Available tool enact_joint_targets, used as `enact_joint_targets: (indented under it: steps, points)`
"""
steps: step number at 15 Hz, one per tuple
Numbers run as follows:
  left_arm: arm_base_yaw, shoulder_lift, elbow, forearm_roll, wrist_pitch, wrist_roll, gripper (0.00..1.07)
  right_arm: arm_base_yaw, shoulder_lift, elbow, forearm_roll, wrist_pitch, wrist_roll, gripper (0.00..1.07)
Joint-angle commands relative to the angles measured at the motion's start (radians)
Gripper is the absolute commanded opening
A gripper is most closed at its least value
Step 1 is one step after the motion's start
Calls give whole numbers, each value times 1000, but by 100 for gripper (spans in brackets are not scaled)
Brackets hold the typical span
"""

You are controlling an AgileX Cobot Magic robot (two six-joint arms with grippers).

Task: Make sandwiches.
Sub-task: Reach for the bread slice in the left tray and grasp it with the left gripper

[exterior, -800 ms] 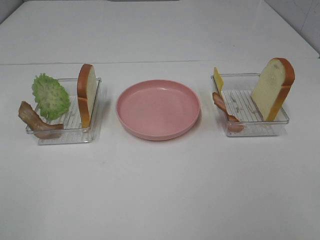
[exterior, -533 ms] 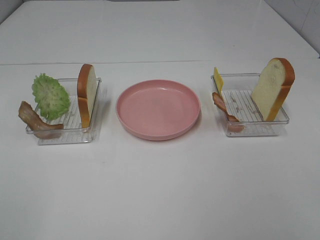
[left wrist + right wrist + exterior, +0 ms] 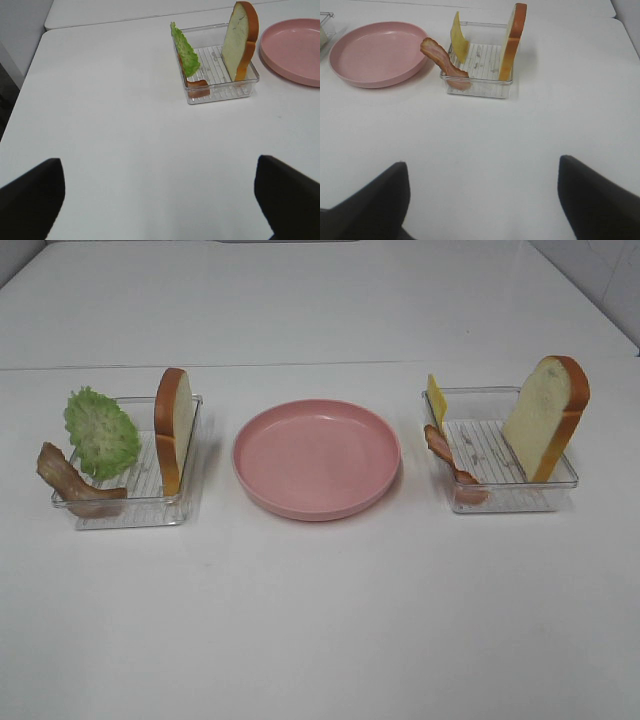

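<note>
Table (image 3: 320, 620): smooth, slight sheen. Pink plate (image 3: 315, 455): plastic, smooth, semi-gloss. Left tray (image 3: 130, 516) & right tray (image 3: 510, 503): clear plastic, glossy, ribbed floors. Left bread slice (image 3: 175, 425), right bread slice (image 3: 545, 420): matt, spongy-looking faces, smooth crusts. Lettuce (image 3: 100, 432): ruffled, matt. Left bacon strip (image 3: 70, 480), right bacon strip (image 3: 445, 455): wavy, slight shine. Cheese slice (image 3: 436, 398): smooth, matt.

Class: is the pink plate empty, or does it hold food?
Empty: the pink plate shows only its bare surface, seen whole from the high camera.

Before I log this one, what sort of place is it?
Likely a lab test bench, not a kitchen: a plain white table, an empty pink plate, and a clear tray holding toy lettuce and a bread slice.
</note>
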Motion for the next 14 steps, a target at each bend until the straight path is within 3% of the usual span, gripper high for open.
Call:
enact_joint_targets:
  steps: [1, 14]
  points:
    - [4, -22, 2, 1, -8, -3, 97, -6, -10, 1, 3, -3, 7, 76]
    - [4, 34, -22, -6, -24, -3, 97, -6, -10, 1, 4, -3, 7, 76]
